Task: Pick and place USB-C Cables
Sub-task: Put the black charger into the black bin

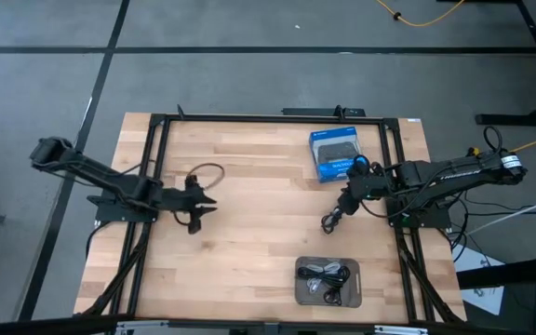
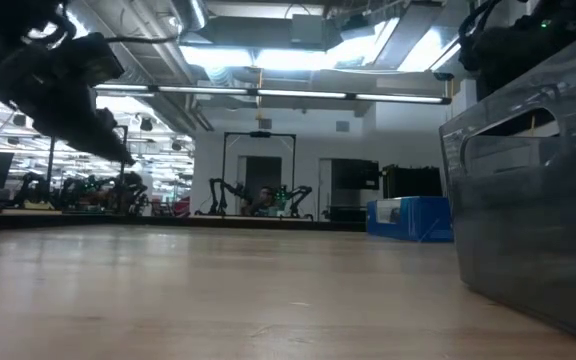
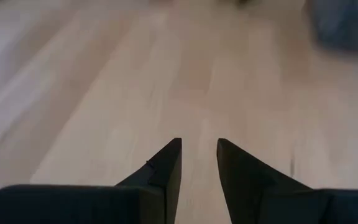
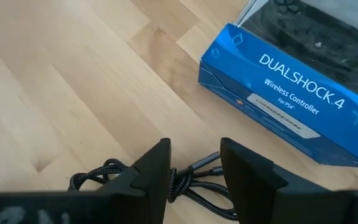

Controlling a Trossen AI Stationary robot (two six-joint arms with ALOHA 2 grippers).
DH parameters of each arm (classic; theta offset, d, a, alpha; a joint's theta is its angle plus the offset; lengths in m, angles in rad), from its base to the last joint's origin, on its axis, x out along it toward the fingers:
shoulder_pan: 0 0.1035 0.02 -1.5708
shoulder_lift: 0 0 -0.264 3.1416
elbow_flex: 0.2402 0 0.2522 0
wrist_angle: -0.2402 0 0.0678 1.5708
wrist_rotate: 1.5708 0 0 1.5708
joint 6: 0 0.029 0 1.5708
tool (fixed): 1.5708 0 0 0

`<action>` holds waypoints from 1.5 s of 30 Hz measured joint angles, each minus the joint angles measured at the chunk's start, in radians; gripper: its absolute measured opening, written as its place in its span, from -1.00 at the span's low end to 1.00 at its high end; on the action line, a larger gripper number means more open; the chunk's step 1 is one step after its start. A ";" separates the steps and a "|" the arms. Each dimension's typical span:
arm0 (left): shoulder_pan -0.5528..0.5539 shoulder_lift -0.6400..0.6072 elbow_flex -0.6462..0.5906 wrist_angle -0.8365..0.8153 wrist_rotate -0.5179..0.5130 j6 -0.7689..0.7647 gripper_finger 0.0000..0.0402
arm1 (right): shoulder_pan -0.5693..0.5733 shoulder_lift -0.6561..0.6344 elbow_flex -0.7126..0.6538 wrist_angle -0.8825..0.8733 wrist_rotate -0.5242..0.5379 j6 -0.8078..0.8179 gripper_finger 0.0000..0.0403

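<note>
Wooden worktop (image 1: 249, 251): right claw (image 4: 194, 163) open above a braided black USB-C cable (image 4: 104, 171) at 3 o'clock near the blue box (image 1: 335, 154), tray (image 1: 328, 281) at 6 o'clock; left claw (image 3: 199, 155) moving, slightly parted.

I am reading white lettering on the side of the blue box (image 4: 284, 93) in my right wrist view: "DUALSHOCK 4" in large capitals, with "Wireless Controller" beneath it and "For PS4" in smaller type under that. A pale strip below is carrying print too small for me to read. In my other views I am finding nothing legible.
</note>
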State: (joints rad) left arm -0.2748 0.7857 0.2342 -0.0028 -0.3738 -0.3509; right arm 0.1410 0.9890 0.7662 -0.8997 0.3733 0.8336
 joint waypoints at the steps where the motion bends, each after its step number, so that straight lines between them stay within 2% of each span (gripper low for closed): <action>1: 0.009 -0.028 -0.041 0.089 0.002 0.026 -0.52 | 0.000 0.000 0.000 0.004 0.000 -0.001 -0.28; 4: 0.035 -0.095 -0.137 0.287 0.029 0.091 -0.52 | 0.000 0.000 0.000 0.007 0.000 -0.001 -0.28; 8: 0.064 -0.174 -0.192 0.370 0.049 0.150 -0.52 | 0.000 0.000 0.000 0.007 0.000 -0.002 -0.28; 14: 0.083 -0.275 -0.209 0.298 0.051 0.246 -0.52 | 0.000 0.000 0.000 0.006 0.000 -0.008 -0.28; 20: 0.083 -0.402 -0.209 0.087 0.051 0.227 -0.52 | 0.000 0.000 0.000 0.006 0.000 -0.036 -0.28; 30: 0.083 -0.602 -0.172 -0.110 0.039 0.301 -0.52 | 0.000 0.000 0.000 0.012 0.000 -0.038 -0.28; 38: 0.083 -0.721 -0.170 -0.121 0.097 0.342 -0.52 | 0.000 0.000 0.000 0.014 0.031 -0.037 -0.28; 45: 0.083 -0.737 -0.170 -0.121 0.110 0.353 -0.52 | 0.000 0.000 0.000 0.021 0.064 -0.027 -0.28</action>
State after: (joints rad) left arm -0.1917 0.0486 0.0639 -0.1241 -0.2635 0.0026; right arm 0.1406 0.9890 0.7662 -0.8783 0.4376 0.8070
